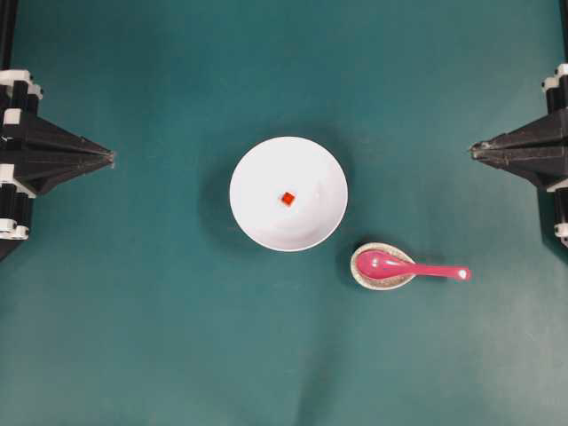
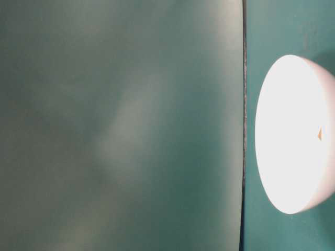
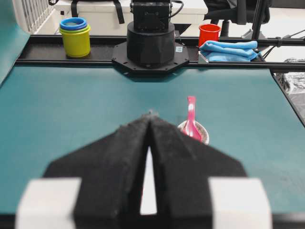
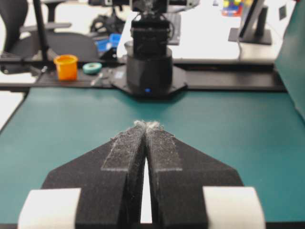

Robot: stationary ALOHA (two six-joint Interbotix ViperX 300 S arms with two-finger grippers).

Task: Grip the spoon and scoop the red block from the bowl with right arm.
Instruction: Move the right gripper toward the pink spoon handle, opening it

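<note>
Our right gripper (image 1: 473,151) is pinched shut on nothing, well apart from the bowl (image 1: 253,206). The spoon (image 1: 410,266) sits just beside the bowl, scoop in a small speckled dish (image 1: 358,273); the red block (image 1: 287,198) is mid-bowl. The spoon looks glossy and rigid, likely slippery, so we'd grip mid-handle.

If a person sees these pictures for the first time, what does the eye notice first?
First, the white bowl at the middle of the green table, with the tiny red block inside. Next, the pink spoon, its scoop resting in a small speckled dish right of the bowl.
</note>
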